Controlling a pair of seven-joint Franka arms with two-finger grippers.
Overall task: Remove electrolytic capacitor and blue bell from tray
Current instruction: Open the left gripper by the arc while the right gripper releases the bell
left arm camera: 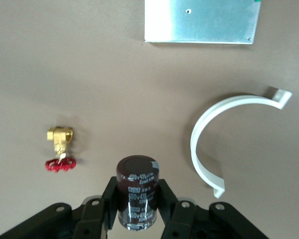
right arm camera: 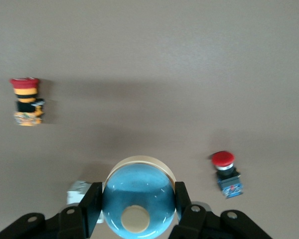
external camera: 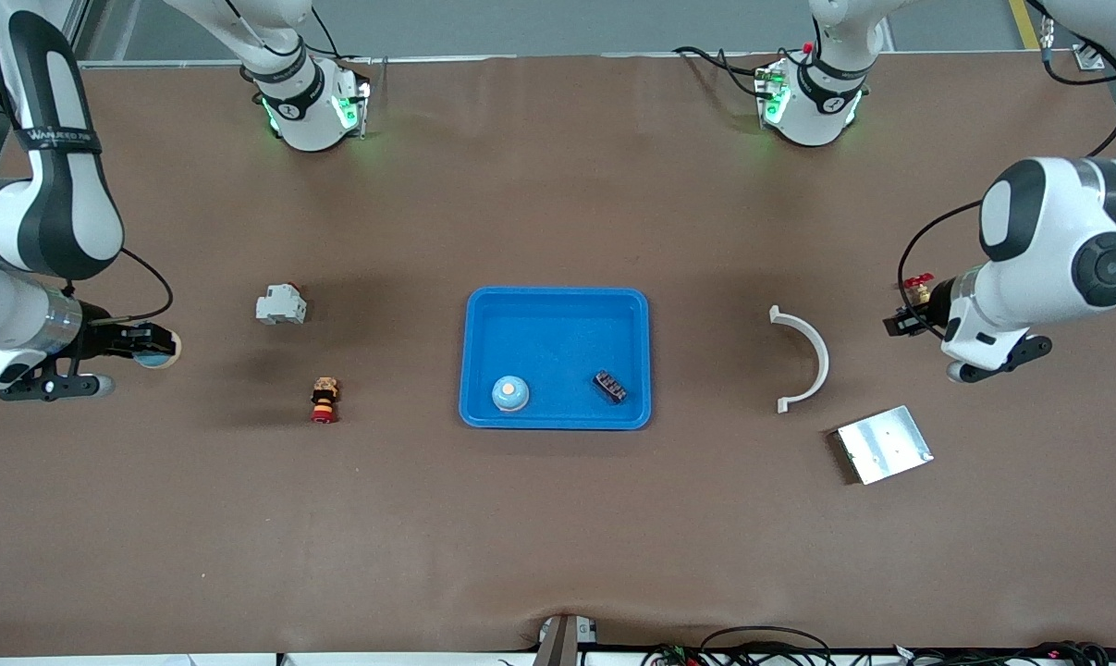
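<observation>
My right gripper (external camera: pixel 151 350) (right arm camera: pixel 138 201) is shut on a blue bell (right arm camera: pixel 138 199) with a tan button and holds it above the table at the right arm's end; the bell also shows in the front view (external camera: pixel 162 350). My left gripper (external camera: pixel 898 322) (left arm camera: pixel 137 195) is shut on a dark brown cylindrical capacitor (left arm camera: pixel 137 189) above the table at the left arm's end. A blue tray (external camera: pixel 558 310) sits at the table's middle. In it lie a second blue bell (external camera: pixel 510 393) and a small black block (external camera: pixel 610 387).
Near the left gripper lie a brass valve with a red handle (left arm camera: pixel 61 149), a white curved clip (external camera: pixel 805 356) and a metal plate (external camera: pixel 884 444). Toward the right arm's end lie a white breaker (external camera: pixel 281 305), a red-and-yellow button (external camera: pixel 324 400) and a red push button (right arm camera: pixel 226 173).
</observation>
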